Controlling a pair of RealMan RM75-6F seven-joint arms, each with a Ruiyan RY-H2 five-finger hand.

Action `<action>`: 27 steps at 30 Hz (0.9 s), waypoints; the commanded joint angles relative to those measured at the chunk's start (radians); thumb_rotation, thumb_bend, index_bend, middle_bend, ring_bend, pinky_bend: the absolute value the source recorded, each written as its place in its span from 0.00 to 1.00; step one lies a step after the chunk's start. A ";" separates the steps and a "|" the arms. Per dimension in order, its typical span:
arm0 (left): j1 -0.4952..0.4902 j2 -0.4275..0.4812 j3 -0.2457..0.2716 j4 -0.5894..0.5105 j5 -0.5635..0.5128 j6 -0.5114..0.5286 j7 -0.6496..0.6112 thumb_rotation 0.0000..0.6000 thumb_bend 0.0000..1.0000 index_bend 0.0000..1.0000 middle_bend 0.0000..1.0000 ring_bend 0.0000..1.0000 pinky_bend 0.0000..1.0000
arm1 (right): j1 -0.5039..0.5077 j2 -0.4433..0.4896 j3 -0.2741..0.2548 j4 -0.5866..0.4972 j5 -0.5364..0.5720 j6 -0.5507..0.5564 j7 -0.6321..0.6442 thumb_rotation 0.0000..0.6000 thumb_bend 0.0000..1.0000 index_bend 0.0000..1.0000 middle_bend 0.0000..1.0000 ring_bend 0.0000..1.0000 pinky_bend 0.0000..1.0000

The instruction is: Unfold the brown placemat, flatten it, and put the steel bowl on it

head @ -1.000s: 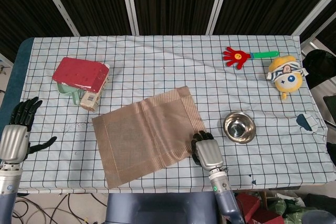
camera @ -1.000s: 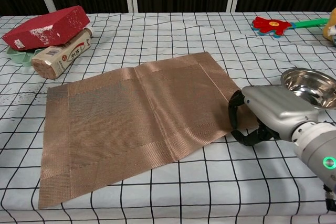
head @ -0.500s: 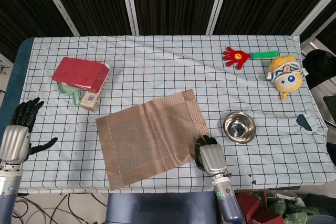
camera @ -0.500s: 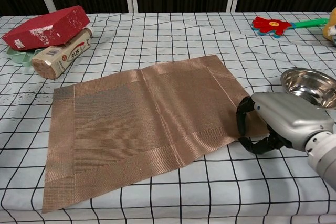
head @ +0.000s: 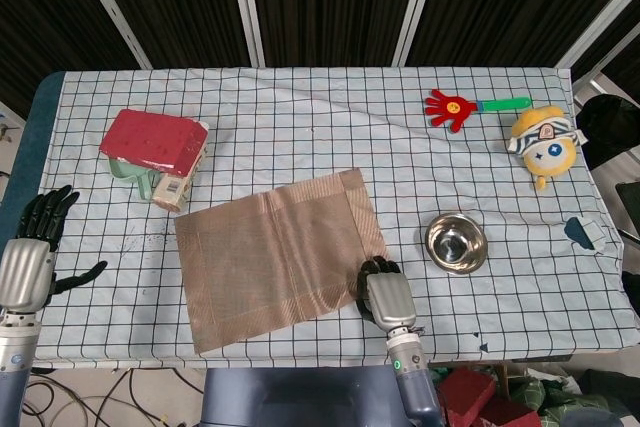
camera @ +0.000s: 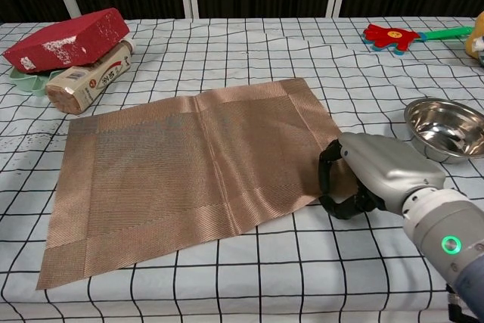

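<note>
The brown placemat [head: 275, 254] lies opened out on the checked table [head: 300, 117], and over the last second it has been tugged about: it slid right, then back left, its near left corner now slightly farther from the table's near edge. A faint crease still runs across its middle and the near right edge ripples a little, so the flattening looks nearly but not wholly done. The right robot hand [camera: 363, 175] pinches the mat's near right corner, fingers [camera: 328, 174] curled over the edge with the thumb beneath. The left robot hand [head: 35, 252] hovers off the table's left edge, fingers spread, holding nothing. The steel bowl [head: 456, 243] sits on the table just right of the mat, not on it; that step is not yet begun.
</note>
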 commanded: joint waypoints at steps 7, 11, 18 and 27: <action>-0.001 0.001 0.000 0.002 0.001 0.000 -0.005 1.00 0.00 0.07 0.03 0.02 0.03 | 0.007 -0.064 0.060 -0.003 0.094 0.014 -0.032 1.00 0.53 0.72 0.29 0.15 0.21; 0.000 0.002 0.000 0.003 0.001 0.001 -0.006 1.00 0.00 0.07 0.03 0.02 0.03 | 0.014 -0.064 0.058 0.001 0.093 0.016 -0.041 1.00 0.51 0.71 0.29 0.13 0.21; 0.001 0.002 0.002 0.004 0.002 0.001 -0.004 1.00 0.00 0.07 0.03 0.02 0.03 | 0.017 -0.025 0.036 -0.019 0.081 0.012 -0.058 1.00 0.30 0.35 0.20 0.09 0.20; 0.003 -0.002 0.006 0.000 0.002 0.000 0.012 1.00 0.00 0.07 0.02 0.02 0.03 | 0.016 0.033 0.017 -0.056 0.033 0.022 -0.049 1.00 0.19 0.18 0.14 0.06 0.19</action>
